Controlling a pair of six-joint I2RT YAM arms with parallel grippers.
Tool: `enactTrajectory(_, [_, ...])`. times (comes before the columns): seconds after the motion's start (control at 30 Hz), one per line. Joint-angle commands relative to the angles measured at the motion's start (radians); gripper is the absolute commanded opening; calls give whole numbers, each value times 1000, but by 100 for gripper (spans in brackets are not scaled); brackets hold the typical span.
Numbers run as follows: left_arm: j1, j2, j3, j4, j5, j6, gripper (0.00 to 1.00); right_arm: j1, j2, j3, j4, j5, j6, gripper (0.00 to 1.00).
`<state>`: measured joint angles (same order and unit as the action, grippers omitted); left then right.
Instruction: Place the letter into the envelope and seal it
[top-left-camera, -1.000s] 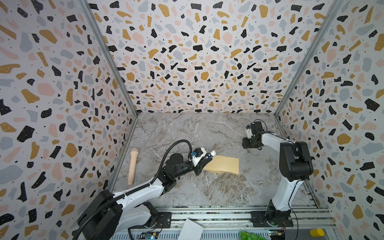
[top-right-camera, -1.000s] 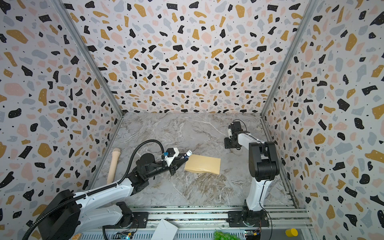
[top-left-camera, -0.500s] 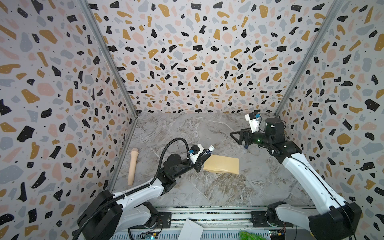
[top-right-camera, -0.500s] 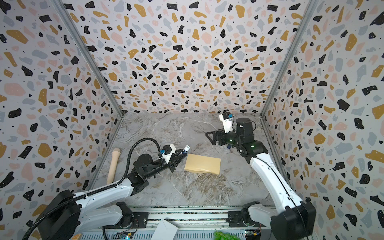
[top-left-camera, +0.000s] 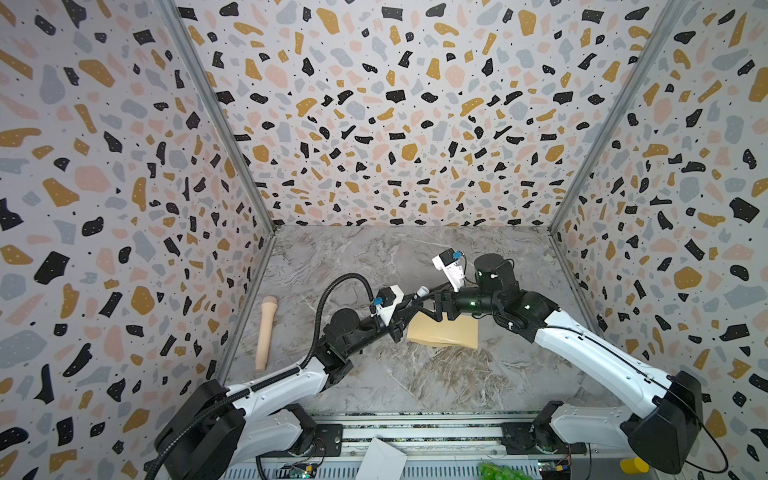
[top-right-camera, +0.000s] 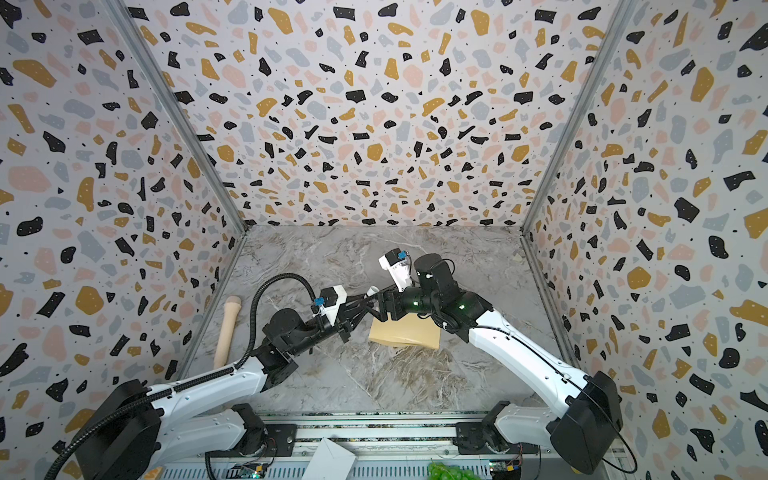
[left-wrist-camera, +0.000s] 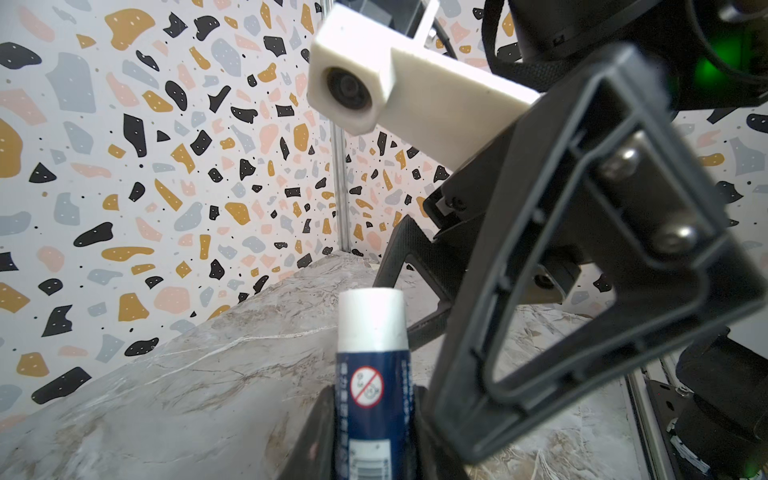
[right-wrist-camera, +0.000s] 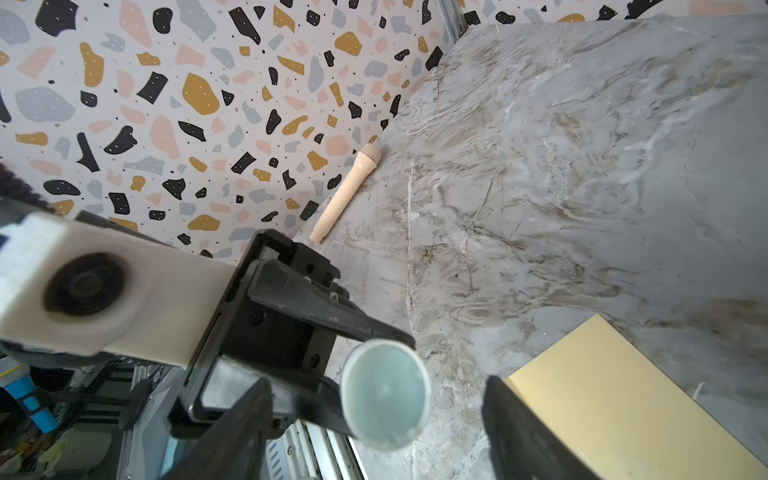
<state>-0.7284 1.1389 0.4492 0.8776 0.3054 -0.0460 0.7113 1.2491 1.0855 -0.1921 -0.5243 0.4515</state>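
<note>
The tan envelope (top-left-camera: 442, 332) (top-right-camera: 405, 332) lies flat mid-table, its flap not visible; one corner shows in the right wrist view (right-wrist-camera: 623, 399). The letter is hidden. My left gripper (top-left-camera: 411, 301) (left-wrist-camera: 371, 395) is shut on a blue glue stick (left-wrist-camera: 372, 407) with a white cap (right-wrist-camera: 384, 392), held above the envelope's left end. My right gripper (top-left-camera: 428, 301) (right-wrist-camera: 382, 415) faces it, open. Its fingers stand on either side of the cap with gaps showing.
A pale wooden stick (top-left-camera: 266, 332) (right-wrist-camera: 345, 191) lies along the left wall. White folded paper (top-left-camera: 382, 459), a green object (top-left-camera: 498, 471) and a yellow object (top-left-camera: 631, 465) sit by the front rail. Patterned walls close three sides.
My right arm has swung from the back right corner to the middle, bringing its open gripper around the glue stick's cap. The left gripper has risen a little with the stick.
</note>
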Motion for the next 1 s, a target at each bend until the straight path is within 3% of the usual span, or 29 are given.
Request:
enactTrajectory(0.0, [2,-25,-4,78,7,-8,0,8,-10,21,56,17,20,68])
enactTrajectory(0.33, [0,-17,0,69,22,-12,0,13,10,19,89,1,28,30])
enactTrajectory(0.5, [0,-14,8,36,33,-17,0,13,24,42,60,-21,-46,10])
enactTrajectory(0.53, [0,-13,15,19,42,-17,8,12,27,55,41,-30,-86,8])
enactTrajectory(0.6, [2,-13,41,-51,68,-14,36,10,36,96,-28,-36,-211,6])
enactTrajectory(0.67, [11,-21,72,-131,104,-16,53,8,49,163,-159,-13,-397,6])
enactTrajectory(0.77, [41,-41,94,-179,197,-48,65,-13,55,233,-318,-3,-611,3])
enactTrajectory(0.97, [52,-58,117,-185,347,-91,68,-41,77,322,-481,-165,-806,3])
